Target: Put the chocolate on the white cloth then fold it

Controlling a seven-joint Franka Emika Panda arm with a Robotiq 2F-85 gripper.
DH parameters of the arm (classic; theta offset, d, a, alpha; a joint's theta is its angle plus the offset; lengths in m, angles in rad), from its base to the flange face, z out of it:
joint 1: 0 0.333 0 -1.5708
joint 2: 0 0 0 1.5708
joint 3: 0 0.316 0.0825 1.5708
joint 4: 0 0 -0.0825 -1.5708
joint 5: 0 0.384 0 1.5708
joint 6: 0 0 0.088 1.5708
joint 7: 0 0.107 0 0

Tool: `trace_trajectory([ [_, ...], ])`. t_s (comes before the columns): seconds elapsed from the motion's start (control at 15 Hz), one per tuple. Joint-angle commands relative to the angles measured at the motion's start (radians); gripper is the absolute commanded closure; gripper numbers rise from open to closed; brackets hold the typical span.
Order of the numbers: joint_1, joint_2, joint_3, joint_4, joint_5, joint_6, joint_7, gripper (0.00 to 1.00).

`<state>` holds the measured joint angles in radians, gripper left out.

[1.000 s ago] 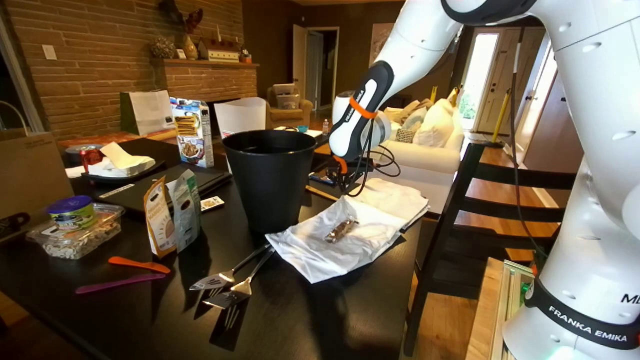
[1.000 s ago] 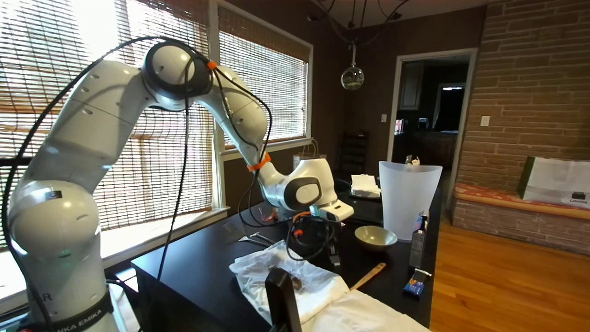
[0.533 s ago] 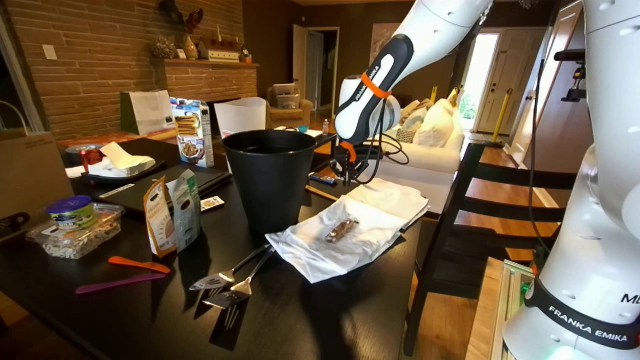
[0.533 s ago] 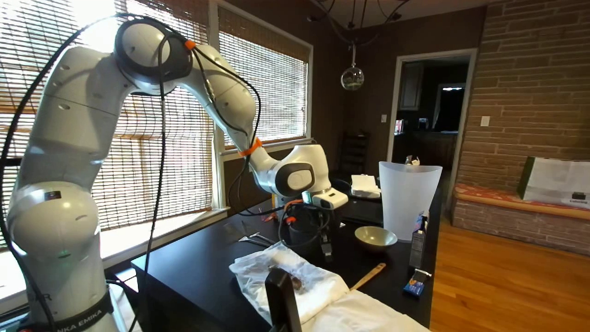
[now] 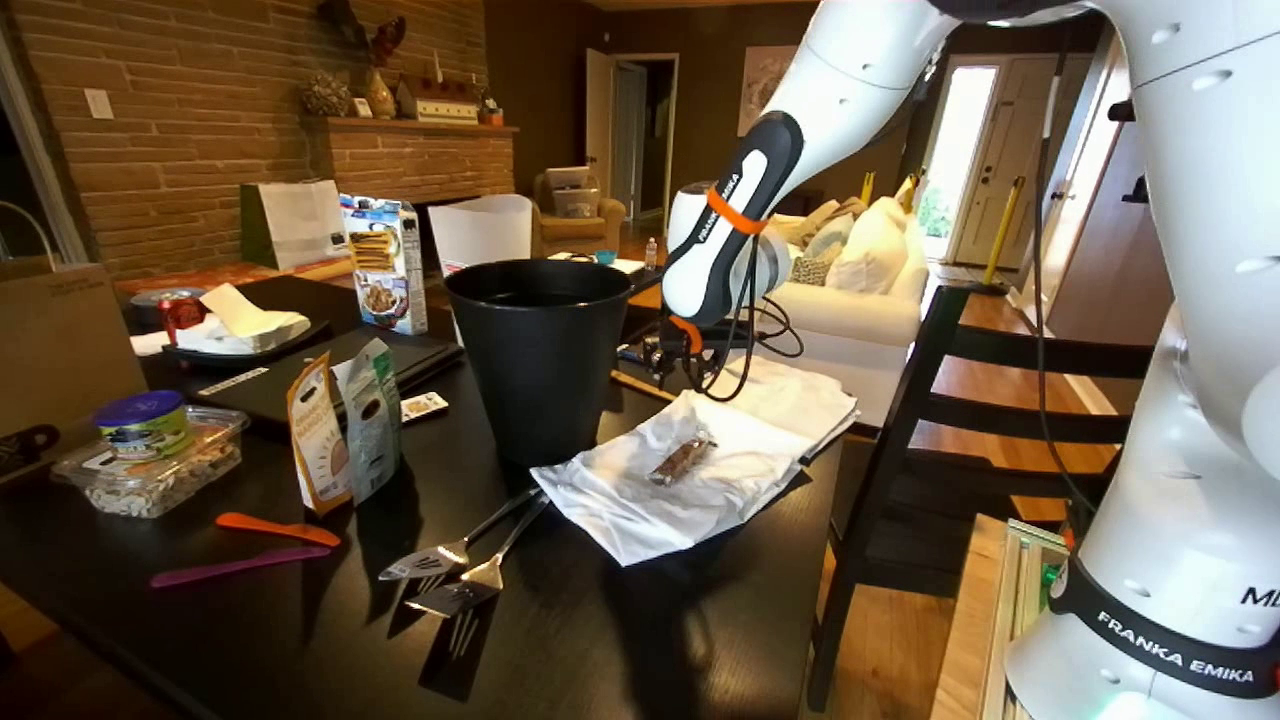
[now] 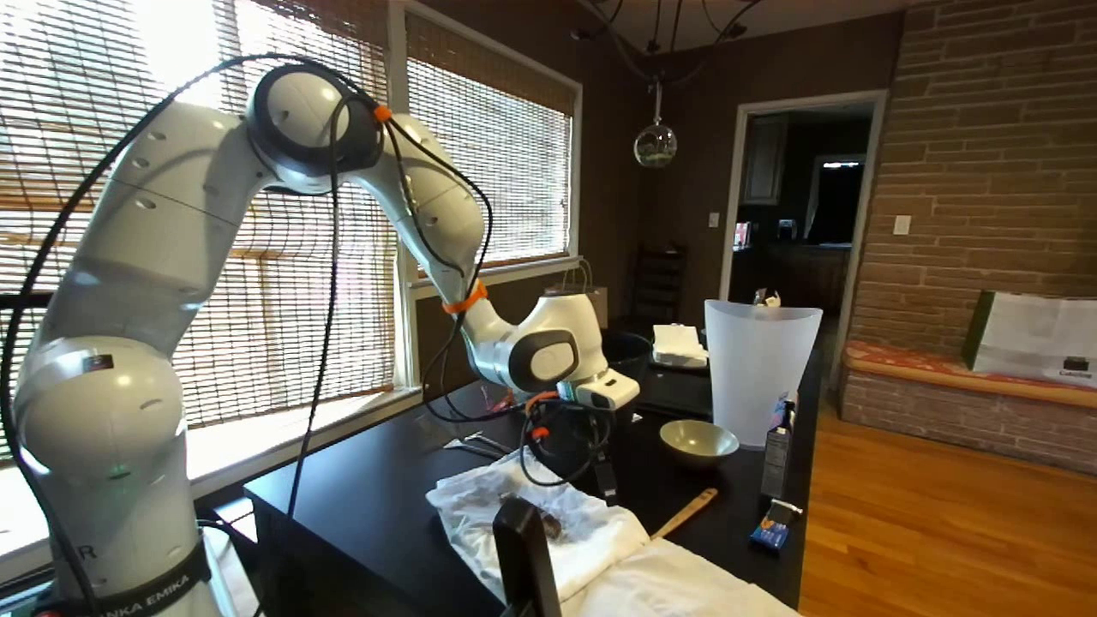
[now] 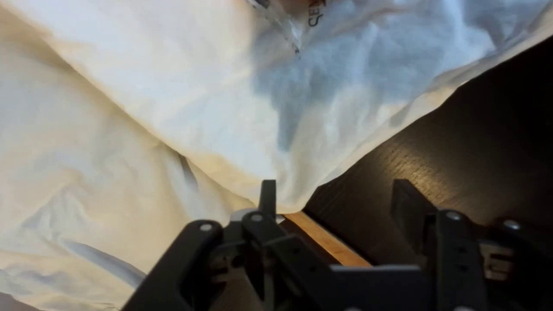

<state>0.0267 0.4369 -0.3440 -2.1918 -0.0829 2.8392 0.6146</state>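
Note:
The white cloth (image 5: 620, 510) lies wrinkled and spread near the table's edge, seen in both exterior views. On it rests the chocolate (image 5: 683, 460), a small brown wrapped bar. A chair post partly hides that bar in an exterior view, and only a wrapper end (image 7: 283, 26) shows at the wrist view's top. A further white layer (image 7: 86, 194) extends beside; whether it belongs to the same cloth I cannot tell. My gripper (image 7: 335, 185) is open and holds nothing. Its left finger overlaps the cloth's corner in the wrist view, while its right finger is over dark table.
Close behind the gripper stands a tall black bin (image 5: 540, 370). A wooden utensil (image 6: 686, 512) pokes out by the cloth's corner, with a bowl (image 6: 698, 441) farther off. Metal spatulas (image 5: 470, 580) lie beside the cloth. A chair (image 6: 521, 548) rises at the table edge.
The gripper rose away from the cloth corner, then came back down toward it. Its fingers stand wider apart than half a second ago. Chocolate and cloth look unmoved.

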Motion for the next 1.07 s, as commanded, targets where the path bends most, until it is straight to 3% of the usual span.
trace_trajectory([
  [0.0, 0.011, 0.097, -0.013, 0.048, 0.009, 0.091, -0.022, 0.00],
  [0.2, 0.027, 0.161, -0.035, 0.082, 0.025, 0.134, -0.030, 0.00],
  [0.27, 0.030, 0.177, -0.040, 0.095, 0.032, 0.139, -0.035, 0.25],
  [0.4, 0.037, 0.193, -0.050, 0.112, 0.046, 0.107, -0.037, 0.28],
  [1.0, 0.047, 0.191, -0.084, 0.150, 0.045, 0.000, -0.028, 0.92],
])
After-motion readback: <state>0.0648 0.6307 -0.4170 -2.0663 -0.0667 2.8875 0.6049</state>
